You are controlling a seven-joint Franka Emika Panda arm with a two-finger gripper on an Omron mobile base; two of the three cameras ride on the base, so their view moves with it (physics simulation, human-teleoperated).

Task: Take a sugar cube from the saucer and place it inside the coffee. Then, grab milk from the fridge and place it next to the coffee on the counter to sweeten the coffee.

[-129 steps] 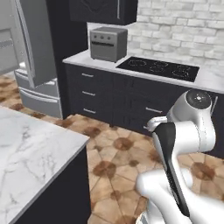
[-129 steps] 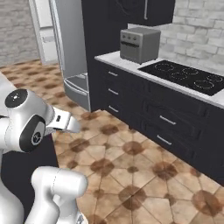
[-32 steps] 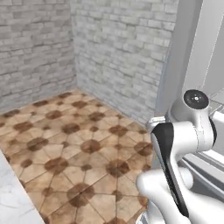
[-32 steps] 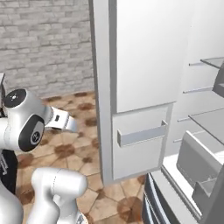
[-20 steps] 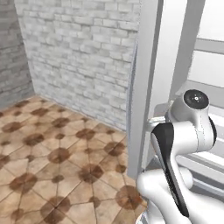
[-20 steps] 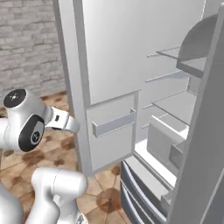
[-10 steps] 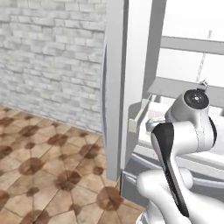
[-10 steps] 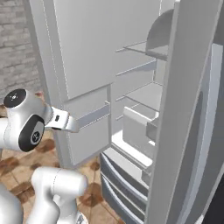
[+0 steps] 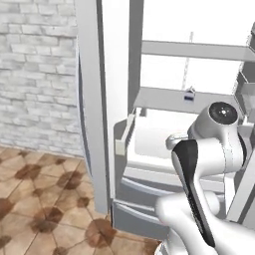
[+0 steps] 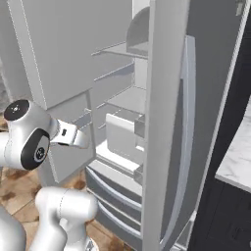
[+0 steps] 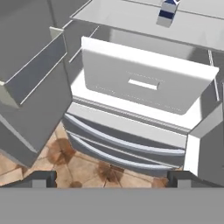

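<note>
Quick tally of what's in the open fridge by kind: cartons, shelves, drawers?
milk carton: 1, standing on a fridge shelf
flat shelves: 2 seen in the left base view
crisper drawer: 1
bottom drawers: 2
Total: 6

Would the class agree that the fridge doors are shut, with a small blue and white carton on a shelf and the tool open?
No: the fridge doors stand open, as the right base view shows. The small blue and white carton does sit on a shelf, and the tool is open.
</note>
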